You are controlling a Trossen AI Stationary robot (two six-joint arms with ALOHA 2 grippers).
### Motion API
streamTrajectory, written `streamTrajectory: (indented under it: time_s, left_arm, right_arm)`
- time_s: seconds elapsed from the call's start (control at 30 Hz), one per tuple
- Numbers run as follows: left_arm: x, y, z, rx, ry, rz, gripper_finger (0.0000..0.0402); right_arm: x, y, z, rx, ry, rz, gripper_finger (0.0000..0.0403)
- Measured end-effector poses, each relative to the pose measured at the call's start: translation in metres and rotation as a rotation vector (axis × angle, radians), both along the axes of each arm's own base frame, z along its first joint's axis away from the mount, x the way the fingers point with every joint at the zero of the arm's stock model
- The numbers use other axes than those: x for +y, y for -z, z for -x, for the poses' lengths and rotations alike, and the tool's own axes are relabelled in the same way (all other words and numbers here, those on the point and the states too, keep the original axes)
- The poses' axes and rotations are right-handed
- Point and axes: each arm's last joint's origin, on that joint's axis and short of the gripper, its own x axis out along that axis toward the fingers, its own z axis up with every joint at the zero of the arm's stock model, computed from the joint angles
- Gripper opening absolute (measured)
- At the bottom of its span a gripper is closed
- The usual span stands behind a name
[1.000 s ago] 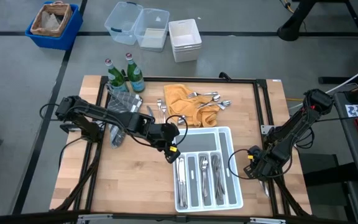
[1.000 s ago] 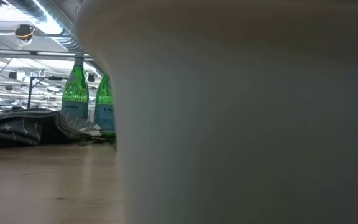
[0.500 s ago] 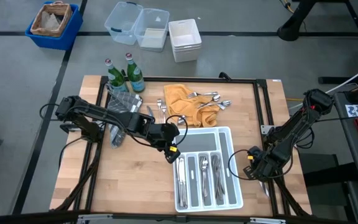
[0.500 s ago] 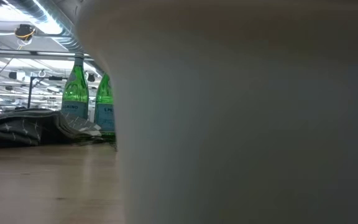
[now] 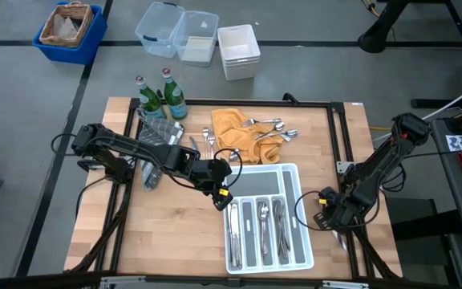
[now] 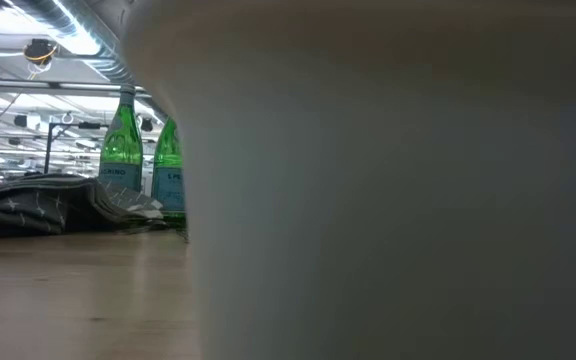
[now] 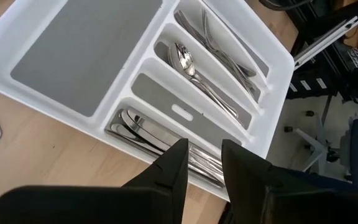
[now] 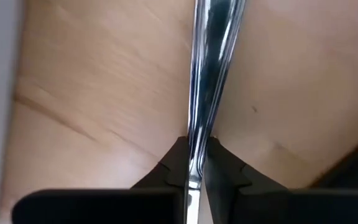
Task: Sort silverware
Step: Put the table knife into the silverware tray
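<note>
On the wooden bench (image 5: 167, 225), the white tray (image 5: 291, 172) is holding silverware (image 5: 263, 229) lying lengthwise in its slots, with more pieces (image 5: 267, 128) lying on a yellow cloth (image 5: 231, 128). The right end effector (image 8: 194, 158), down at the bench's right edge beside the tray, is pinching a slim shiny utensil (image 8: 210, 68) whose long axis is running straight out ahead between its fingers. The left end effector (image 7: 201, 165) is hanging over the tray's left slot with its fingers parted, gripping nothing.

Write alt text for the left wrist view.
The left gripper hangs open and empty over the near edge of a white compartmented tray on a wooden table. Knives lie in the slot under the fingers, spoons and more silverware in slots beyond.
</note>
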Motion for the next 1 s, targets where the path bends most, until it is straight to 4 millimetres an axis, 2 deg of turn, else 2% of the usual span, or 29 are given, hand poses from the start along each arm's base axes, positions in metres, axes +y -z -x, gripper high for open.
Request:
streamTrajectory:
  time_s: [0.53,0.83,1.0]
  left_arm:
    - [0.000,-0.001,0.000,-0.002,0.000,0.001,0.0086]
    - [0.003,-0.021,0.014,-0.062,0.005,0.007,0.0086]
    - [0.004,-0.026,0.018,-0.074,-0.002,0.007,0.0086]
  right_arm:
    - [-0.007,-0.014,-0.001,-0.188,0.046,0.018,0.0037]
    - [-0.016,-0.032,-0.001,-0.431,0.040,0.042,0.0037]
    - [-0.019,-0.041,-0.002,-0.554,0.017,0.050,0.0037]
